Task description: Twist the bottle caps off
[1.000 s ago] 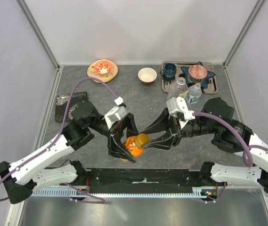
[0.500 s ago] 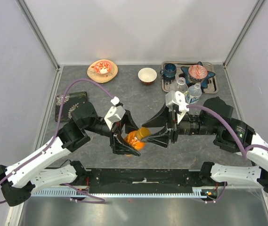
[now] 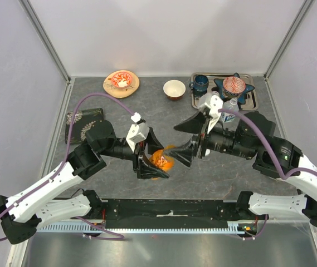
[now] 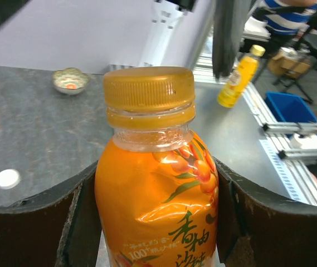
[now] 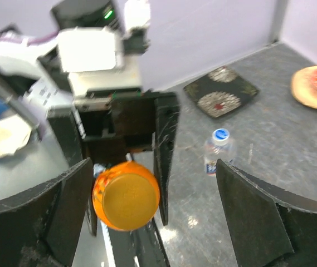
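Observation:
My left gripper (image 3: 157, 161) is shut on the short orange bottle (image 3: 161, 159), which hangs above the table with its neck towards the right arm. In the left wrist view the orange bottle (image 4: 158, 194) fills the gap between both pads, and its gold cap (image 4: 149, 89) sits on the neck. My right gripper (image 3: 181, 141) stands open in front of that cap, its fingers clear of it. From the right wrist, the cap (image 5: 126, 194) faces me near the left finger (image 5: 63, 206). A small clear bottle with a blue cap (image 5: 216, 150) stands on the table beyond.
A black patterned plate (image 3: 83, 123) lies at the left, with a wooden plate (image 3: 121, 82) and a white bowl (image 3: 174, 89) at the back. A metal tray (image 3: 249, 100) holds a cup (image 3: 199, 84) and a star-shaped bowl. A blue-labelled bottle (image 3: 225, 115) is half hidden behind my right wrist.
My right gripper has opened wide and let go of the orange bottle's cap, drawing back from it. The left gripper, still holding the bottle, has shifted slightly away from the near edge.

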